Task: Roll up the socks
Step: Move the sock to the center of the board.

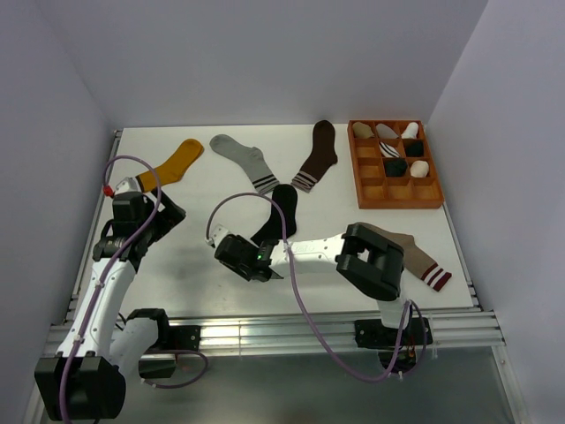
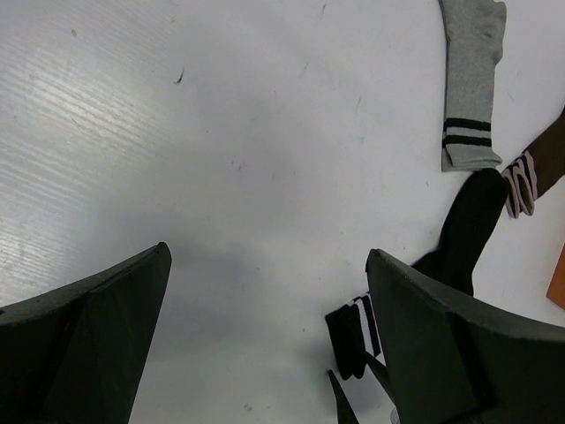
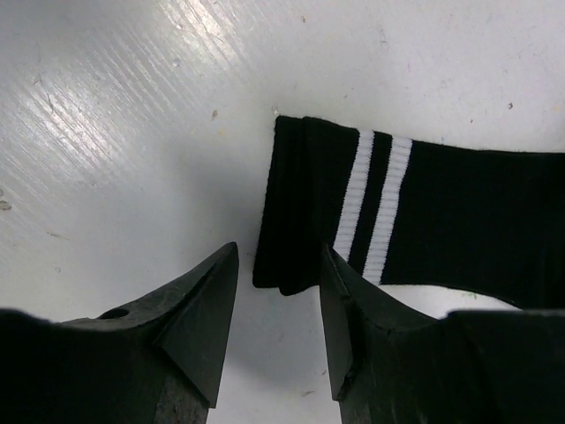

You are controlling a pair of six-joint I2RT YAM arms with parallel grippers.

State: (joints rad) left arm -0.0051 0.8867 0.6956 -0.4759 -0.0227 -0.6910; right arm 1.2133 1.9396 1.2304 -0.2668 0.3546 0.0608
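A black sock with two white cuff stripes (image 3: pixel 415 208) lies flat on the white table and runs from the table's middle (image 1: pixel 284 205) down to my right gripper (image 1: pixel 254 244). In the right wrist view that gripper (image 3: pixel 278 254) is open. A corner of the cuff lies between its fingertips, which are not pressing it. My left gripper (image 2: pixel 265 256) is wide open over bare table (image 1: pixel 166 212), left of the same sock (image 2: pixel 468 225). A taupe sock with a maroon-and-white cuff (image 1: pixel 422 263) lies at the front right, partly under the right arm.
A mustard sock (image 1: pixel 181 161), a light grey striped-cuff sock (image 1: pixel 243 159) and a dark brown sock (image 1: pixel 320 152) lie along the back of the table. A wooden compartment tray (image 1: pixel 395 205) with rolled socks stands at the back right. Walls close in both sides.
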